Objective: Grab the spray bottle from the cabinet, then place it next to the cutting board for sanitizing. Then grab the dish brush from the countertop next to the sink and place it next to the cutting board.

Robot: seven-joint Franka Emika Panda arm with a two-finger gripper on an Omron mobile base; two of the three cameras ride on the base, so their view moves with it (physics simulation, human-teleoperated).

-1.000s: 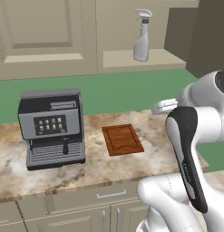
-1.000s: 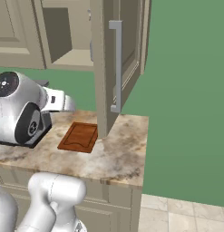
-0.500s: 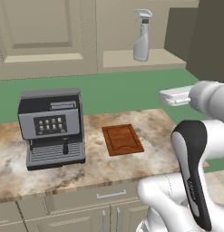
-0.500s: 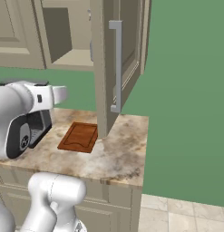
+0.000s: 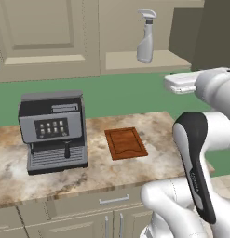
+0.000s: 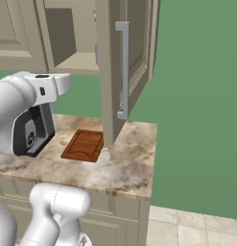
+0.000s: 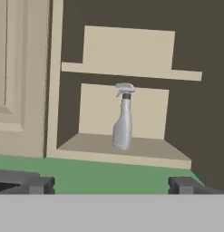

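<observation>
**Inspector:** Fingers point(image 7: 28, 185) spread wide, nothing between them; the two dark tips sit at the bottom corners of the hand view, well apart from the spray bottle point(image 7: 123, 117).

**Clerk:** And where does the bottle stand?

**Inspector:** Upright on the lower shelf of the open cabinet point(image 7: 131, 152), near the middle, nozzle on top (a second shelf runs above it). In the left base view the spray bottle point(image 5: 145, 37) stands on that shelf, above and behind the cutting board point(image 5: 125, 143).

**Clerk:** The board's position?

**Inspector:** Flat on the tabletop point(image 5: 107, 174), to the right of the coffee machine point(image 5: 53, 131) and apart from it. From the right base view, the open cabinet door point(image 6: 121, 67) hangs just beside the board point(image 6: 84, 145).
</observation>
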